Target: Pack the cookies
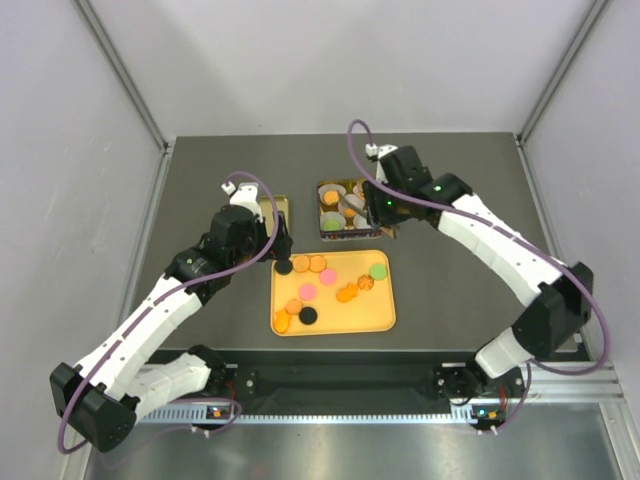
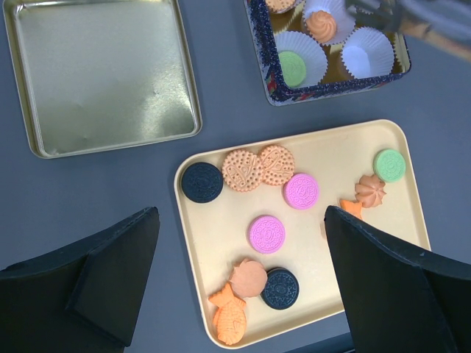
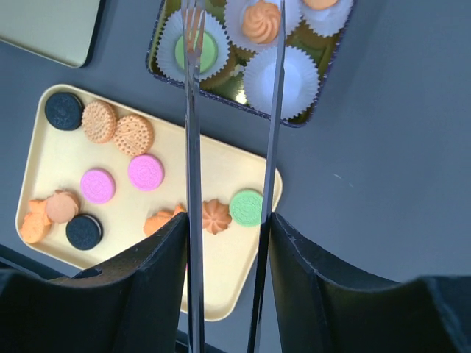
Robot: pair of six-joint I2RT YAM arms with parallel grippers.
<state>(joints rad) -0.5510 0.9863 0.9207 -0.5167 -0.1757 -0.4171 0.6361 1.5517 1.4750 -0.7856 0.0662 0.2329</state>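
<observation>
Several cookies lie on a yellow tray (image 1: 350, 312): black (image 2: 202, 182), tan (image 2: 242, 170), pink (image 2: 266, 234), green (image 2: 388, 165) and an orange fish shape (image 2: 229, 318). A tin (image 2: 331, 87) behind the tray holds white paper cups, one with a green cookie (image 3: 197, 50) and one with an orange swirl cookie (image 3: 263, 20). My left gripper (image 2: 243, 287) is open and empty above the tray's back left corner. My right gripper (image 3: 227, 279) holds metal tongs (image 3: 193, 147). The tong tips are apart and empty over the tin.
The tin's gold lid (image 2: 103, 73) lies upside down left of the tin. One paper cup (image 3: 291, 73) in the tin is empty. The dark table (image 1: 450, 290) is walled at left, right and back.
</observation>
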